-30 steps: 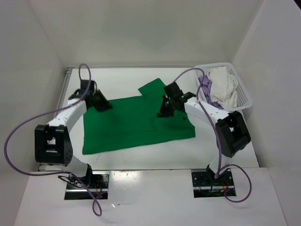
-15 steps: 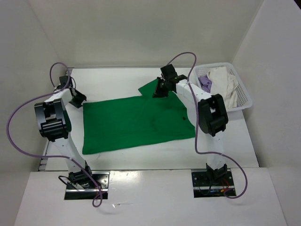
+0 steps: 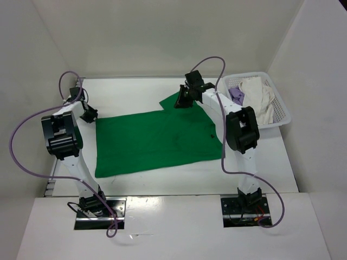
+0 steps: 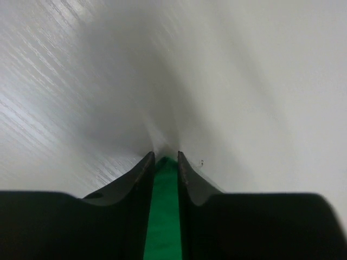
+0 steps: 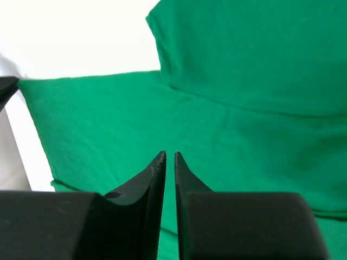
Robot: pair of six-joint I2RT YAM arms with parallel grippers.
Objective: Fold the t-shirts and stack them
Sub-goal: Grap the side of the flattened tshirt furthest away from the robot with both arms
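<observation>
At the far-left corner, check your left pincer [image 4: 166, 157], near-shut w/ green t-shirt [image 3: 157, 141] in its gap, truly grips (can't tell); right pincer [image 5: 168, 156] near-shut, empty.

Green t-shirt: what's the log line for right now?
green t-shirt spread flat | left pincer closing on its edge | right pincer nearly shut over sleeve
</observation>
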